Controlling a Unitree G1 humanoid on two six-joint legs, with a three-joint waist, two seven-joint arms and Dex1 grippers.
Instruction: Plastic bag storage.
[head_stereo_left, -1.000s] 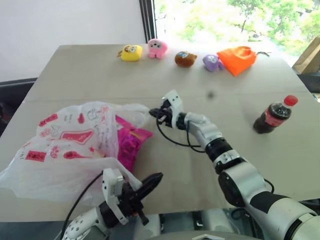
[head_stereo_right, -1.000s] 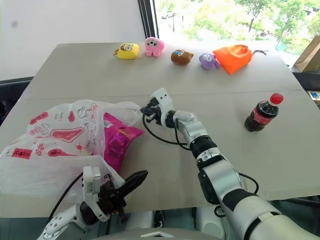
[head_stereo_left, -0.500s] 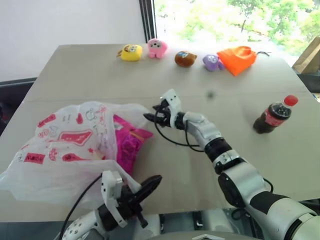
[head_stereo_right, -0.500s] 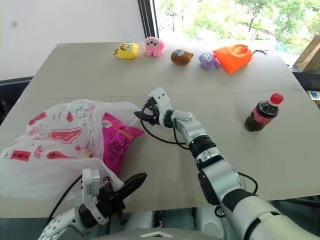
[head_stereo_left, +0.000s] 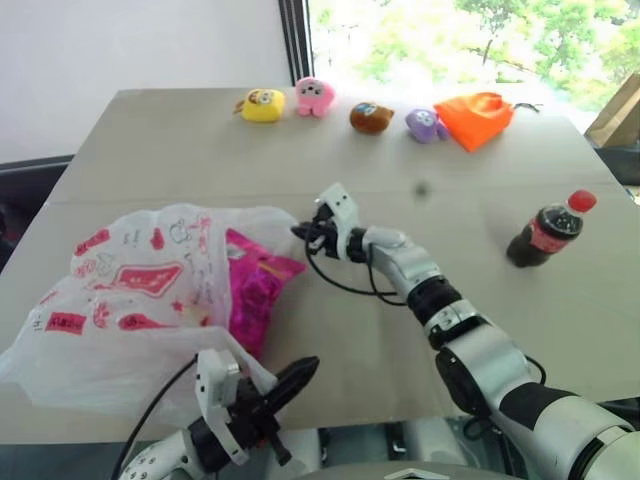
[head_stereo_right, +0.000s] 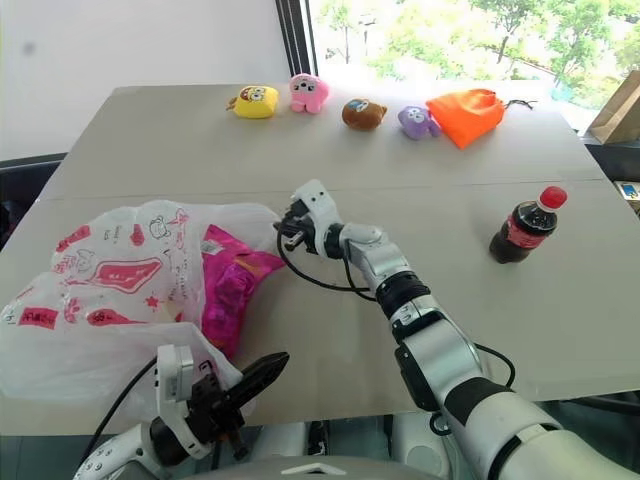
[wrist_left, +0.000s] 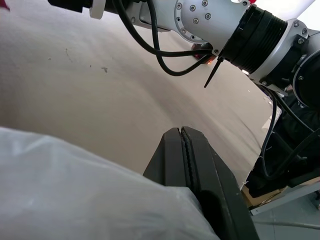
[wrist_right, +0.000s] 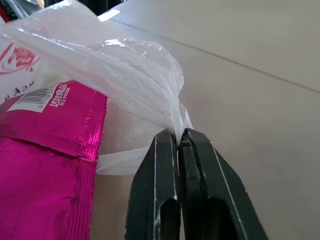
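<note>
Across the table (head_stereo_left: 150, 150), the plastic bag (head_stereo_left: 130, 290) is the largest item: it lies crumpled between the two claws, its far handle drawn out to a twisted point. The right gripper (wrist_right: 178, 134) is closed on that point — the wrist view shows the film pinched between the two black fingers, which meet with no gap. A shiny magenta packet (head_stereo_left: 255, 285) sits in the bag's mouth, just beside the right gripper on the side nearer the robot, partly sticking out onto the table.

The left gripper (wrist_left: 181, 131) is at the near table edge, fingers pressed together, with the bag's near hem draped over it; the pictures do not show whether any film is caught between the fingers.

Well beyond the right gripper, toward the robot's right, a cola bottle (head_stereo_left: 548, 230) stands upright. Along the far edge, past the right gripper, lie an orange pouch (head_stereo_left: 475, 118) and four small plush toys — yellow (head_stereo_left: 263, 105), pink (head_stereo_left: 314, 97), brown (head_stereo_left: 371, 117) and purple (head_stereo_left: 425, 124).
</note>
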